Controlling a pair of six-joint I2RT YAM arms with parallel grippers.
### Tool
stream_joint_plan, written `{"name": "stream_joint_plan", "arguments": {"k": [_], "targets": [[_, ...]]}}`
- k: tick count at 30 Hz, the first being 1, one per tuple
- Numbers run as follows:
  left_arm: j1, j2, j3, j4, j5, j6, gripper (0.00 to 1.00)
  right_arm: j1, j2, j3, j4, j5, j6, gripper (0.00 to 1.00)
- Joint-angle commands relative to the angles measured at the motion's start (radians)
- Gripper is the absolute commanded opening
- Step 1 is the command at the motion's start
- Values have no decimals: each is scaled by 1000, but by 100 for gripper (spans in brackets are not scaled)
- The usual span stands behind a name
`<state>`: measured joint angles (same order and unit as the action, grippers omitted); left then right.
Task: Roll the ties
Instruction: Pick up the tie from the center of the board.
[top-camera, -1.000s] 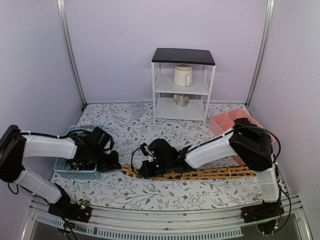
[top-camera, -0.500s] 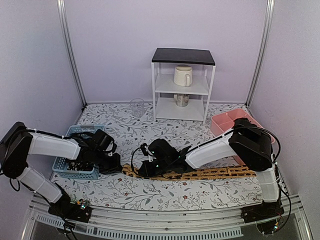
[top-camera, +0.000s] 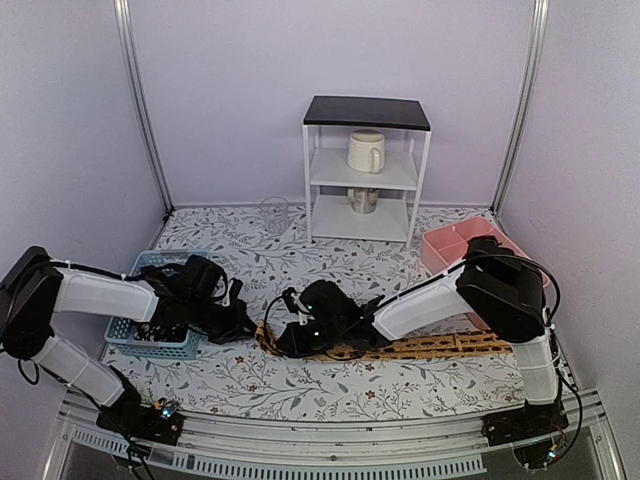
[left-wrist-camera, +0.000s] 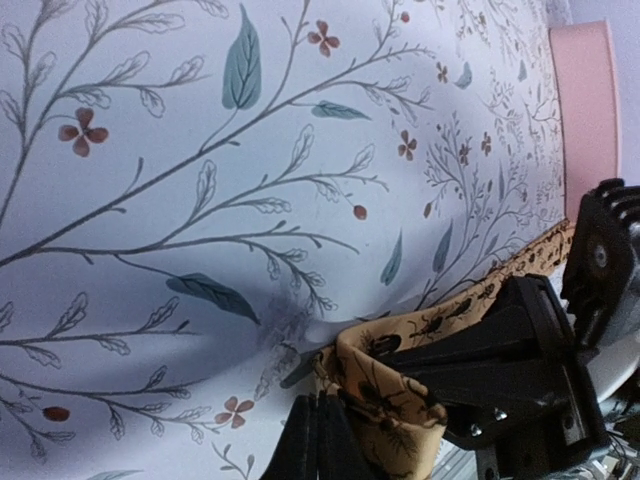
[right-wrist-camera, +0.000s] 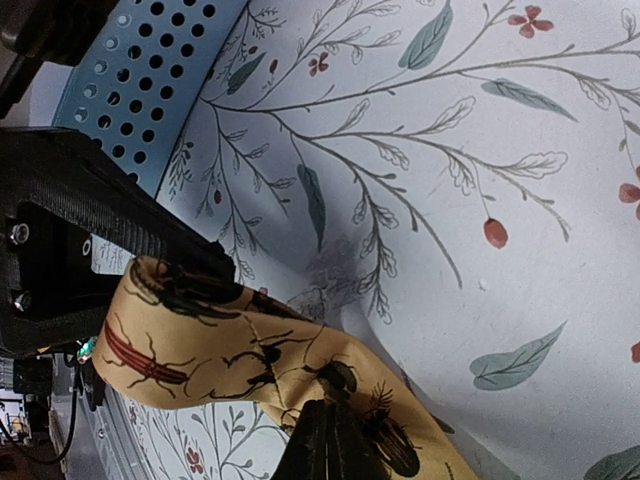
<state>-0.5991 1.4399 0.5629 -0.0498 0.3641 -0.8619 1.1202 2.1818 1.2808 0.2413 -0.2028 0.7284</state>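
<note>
A tan-orange tie (top-camera: 430, 347) with dark insect prints lies flat across the near part of the table, running right towards the pink tray. Its left end is lifted and folded over (left-wrist-camera: 385, 385). My left gripper (top-camera: 243, 325) is shut on that end, and its closed fingers (left-wrist-camera: 318, 430) show at the bottom of the left wrist view. Just to its right, my right gripper (top-camera: 283, 342) is shut on the tie (right-wrist-camera: 220, 340) a short way along the fold, its fingers (right-wrist-camera: 335, 435) pressed together over the fabric. The two grippers are almost touching.
A blue mesh basket (top-camera: 150, 347) with dark fabric in it stands at the left, right behind my left arm. A pink divided tray (top-camera: 445, 245) sits at the right. A white shelf unit (top-camera: 365, 185) holding a mug (top-camera: 366, 151) and a clear glass (top-camera: 273, 213) stand at the back.
My left gripper has moved right, towards the right gripper, and has carried the tie's left end with it, so the end now folds over. The right gripper has barely moved.
</note>
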Motion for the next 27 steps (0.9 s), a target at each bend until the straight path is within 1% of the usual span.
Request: {"name": "stream_joint_plan", "arguments": {"k": [1, 6, 10, 13, 23, 27], "targets": [[-2, -15, -19, 50, 33, -16, 0, 8, -27, -23, 5, -40, 18, 4], [-10, -17, -25, 55, 31, -20, 0, 8, -50, -24, 7, -56, 34, 4], [-21, -14, -24, 63, 34, -27, 0, 9, -73, -55, 9, -26, 43, 5], [-29, -12, -25, 68, 31, -32, 0, 8, -92, -72, 11, -18, 44, 9], [-59, 3, -13, 82, 21, -46, 0, 8, -187, -141, 43, 11, 46, 16], [-69, 9, -5, 85, 18, -52, 0, 8, -231, -185, 90, 20, 73, 23]]}}
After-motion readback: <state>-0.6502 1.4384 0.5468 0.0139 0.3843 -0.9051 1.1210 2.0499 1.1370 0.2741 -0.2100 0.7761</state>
